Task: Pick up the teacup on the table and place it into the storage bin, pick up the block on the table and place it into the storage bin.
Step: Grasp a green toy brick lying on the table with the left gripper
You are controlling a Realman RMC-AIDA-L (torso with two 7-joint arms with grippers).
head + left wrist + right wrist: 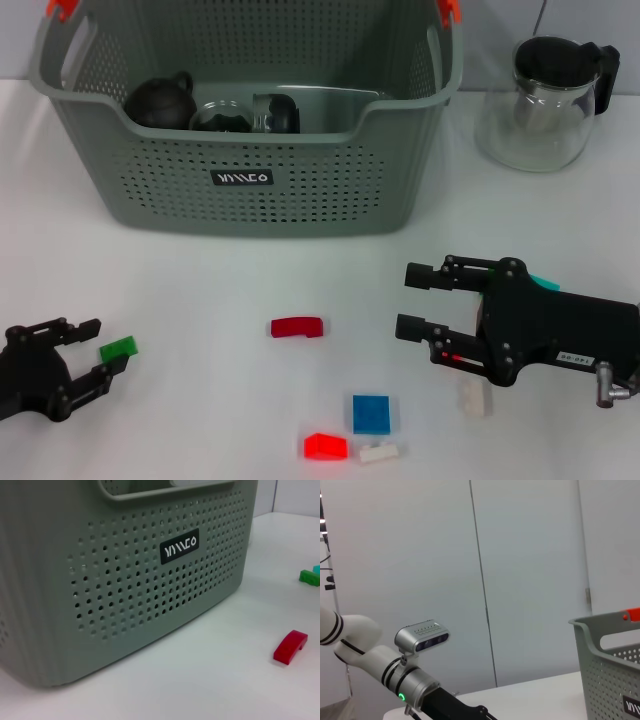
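The bin (250,150) stands at the worktop's (180,290) far side, with dark teaware inside. The left gripper (92,352), jaws apart, sits beside a green block (119,349). The right gripper (412,300), jaws apart and empty, is right of the red block (297,327).

The storage bin (250,190) is cropped along the head view's top edge, and its wall hides the lower parts of the dark teaware (160,100) inside.

Head view looks down on table; left wrist close at storage bin (130,580); right wrist sideways, sharing bin.
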